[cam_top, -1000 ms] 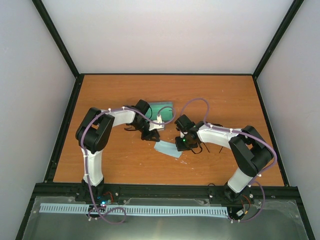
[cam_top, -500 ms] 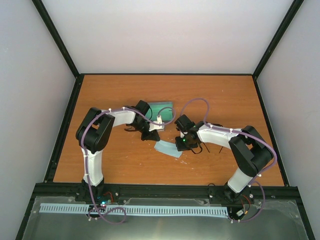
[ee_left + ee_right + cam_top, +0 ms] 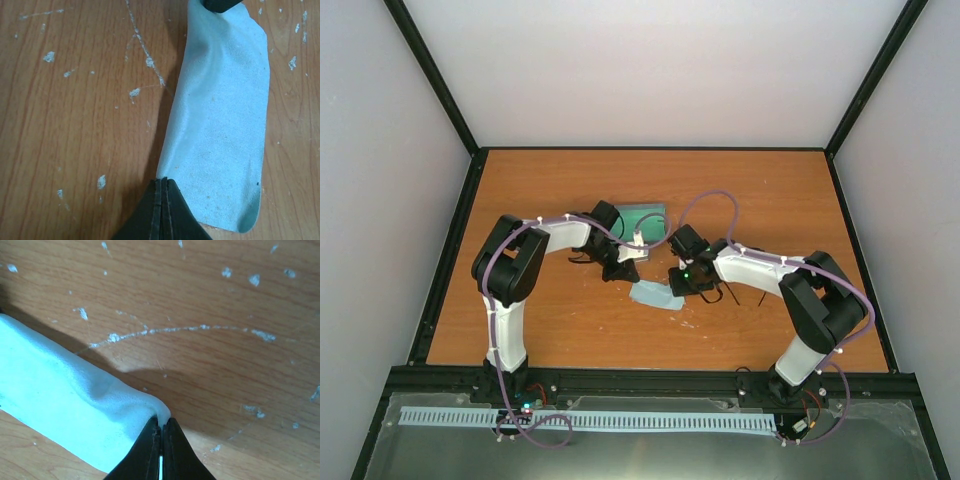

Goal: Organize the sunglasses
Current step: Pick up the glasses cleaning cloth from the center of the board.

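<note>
Left end effector (image 3: 161, 186) and right end effector (image 3: 161, 425) each pinch an opposite end of the pale blue rectangular cloth (image 3: 220, 125), so you hold it spread over the brown wooden bench (image 3: 75, 125), likely for folding. Your small black sunglasses: partly visible under the right arm.

A: Cloth (image 3: 220, 125)?
B: Pale blue, plain.
A: Table (image 3: 75, 125)?
B: Orange-brown wood grain, flecked and scratched with white.
A: Case (image 3: 645, 215)?
B: Blue-green.
A: Fingers (image 3: 145, 450)?
B: Black.
A: Arms (image 3: 560, 232)?
B: White, with black joints.
A: Cables (image 3: 715, 195)?
B: Purple.
</note>
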Tool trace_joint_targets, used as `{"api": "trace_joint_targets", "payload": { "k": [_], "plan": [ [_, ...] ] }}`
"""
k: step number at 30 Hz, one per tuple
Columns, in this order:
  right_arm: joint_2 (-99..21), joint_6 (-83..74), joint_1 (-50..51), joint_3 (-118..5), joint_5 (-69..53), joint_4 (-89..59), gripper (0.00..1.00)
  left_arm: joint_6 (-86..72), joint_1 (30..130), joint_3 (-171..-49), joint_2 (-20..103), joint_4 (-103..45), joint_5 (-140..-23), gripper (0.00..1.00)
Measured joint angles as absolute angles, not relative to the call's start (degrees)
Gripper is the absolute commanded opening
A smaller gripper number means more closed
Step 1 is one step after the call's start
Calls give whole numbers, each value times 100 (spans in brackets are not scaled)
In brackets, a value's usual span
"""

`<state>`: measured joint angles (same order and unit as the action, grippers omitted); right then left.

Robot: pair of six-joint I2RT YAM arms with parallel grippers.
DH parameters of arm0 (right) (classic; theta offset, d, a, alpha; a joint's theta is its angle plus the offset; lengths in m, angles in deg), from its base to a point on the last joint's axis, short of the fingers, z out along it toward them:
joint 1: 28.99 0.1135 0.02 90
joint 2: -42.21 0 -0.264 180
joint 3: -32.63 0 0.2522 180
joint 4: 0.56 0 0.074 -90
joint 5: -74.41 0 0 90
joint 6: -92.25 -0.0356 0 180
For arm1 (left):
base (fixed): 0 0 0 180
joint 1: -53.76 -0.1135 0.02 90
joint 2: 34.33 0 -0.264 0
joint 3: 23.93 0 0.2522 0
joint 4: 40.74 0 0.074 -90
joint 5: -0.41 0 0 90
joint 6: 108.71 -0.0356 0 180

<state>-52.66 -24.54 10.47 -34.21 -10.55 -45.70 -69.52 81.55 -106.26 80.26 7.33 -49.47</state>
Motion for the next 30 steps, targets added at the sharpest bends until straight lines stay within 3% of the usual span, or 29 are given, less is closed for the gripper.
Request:
{"api": "trace_joint_targets", "payload": {
  "k": [30],
  "plan": [
    [-6184,-1991,1047,-4671,-1420,-4537,3,-6416,7597,-10675,7656,355,-5550,1]
  ]
}}
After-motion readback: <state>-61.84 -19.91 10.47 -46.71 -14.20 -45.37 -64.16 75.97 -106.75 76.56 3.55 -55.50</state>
